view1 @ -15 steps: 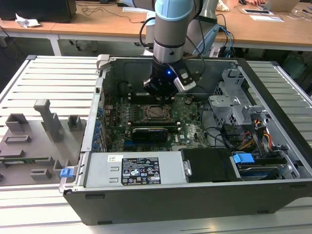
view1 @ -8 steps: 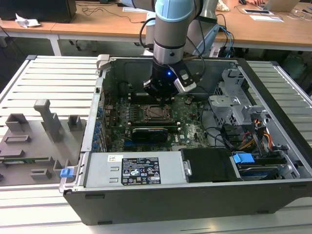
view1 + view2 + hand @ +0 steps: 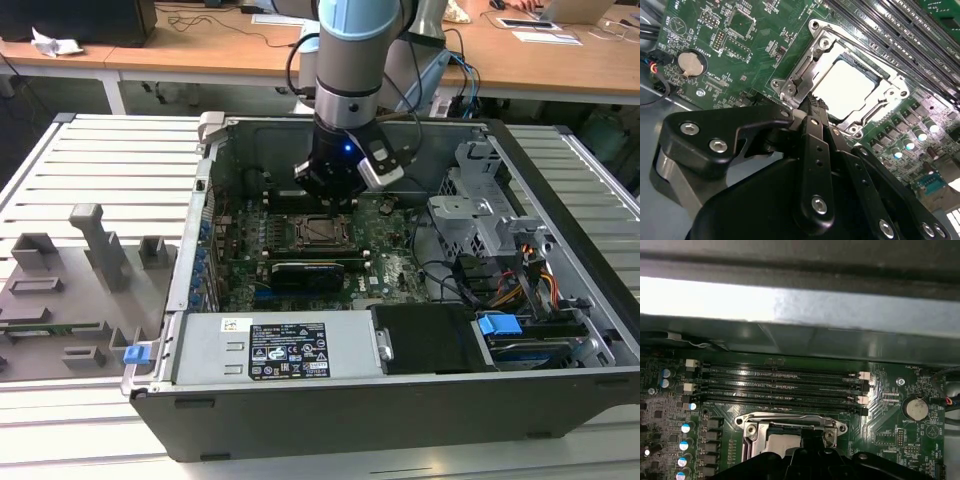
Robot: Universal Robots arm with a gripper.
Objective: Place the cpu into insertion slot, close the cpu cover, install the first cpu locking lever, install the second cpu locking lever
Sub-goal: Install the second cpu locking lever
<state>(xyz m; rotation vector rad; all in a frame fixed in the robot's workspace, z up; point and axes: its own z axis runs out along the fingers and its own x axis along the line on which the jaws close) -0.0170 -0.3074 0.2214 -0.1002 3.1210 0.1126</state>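
The black gripper (image 3: 333, 192) on the grey and blue robot arm (image 3: 350, 50) hangs low inside the open grey metal computer case (image 3: 400, 400), which lies on a pale slatted counter (image 3: 110, 170). In the exterior view it sits just above the far edge of the square dark insertion slot with its grey metal rim (image 3: 322, 231), on the green circuit board (image 3: 395, 265).

In the second wrist view the jaws stand nearly together, their tips (image 3: 816, 103) touching or just over the near edge of the socket frame; whether they pinch anything there cannot be told. The small flat square cpu with a pale silver top (image 3: 845, 91) lies seated in the insertion slot. The thin grey metal cpu cover with its square window (image 3: 812, 62) lies down flat around the chip, its frame bordering the bright top on all visible sides. Whether the locking levers are latched cannot be told.

A round silver coin battery (image 3: 691, 63) sits on the board well apart from the socket. In the first wrist view the long black memory slots (image 3: 782, 385) run beside the socket, between it and the case wall.

A flat grey fixture with upright blocks (image 3: 90, 280) lies on the counter at the exterior view's left
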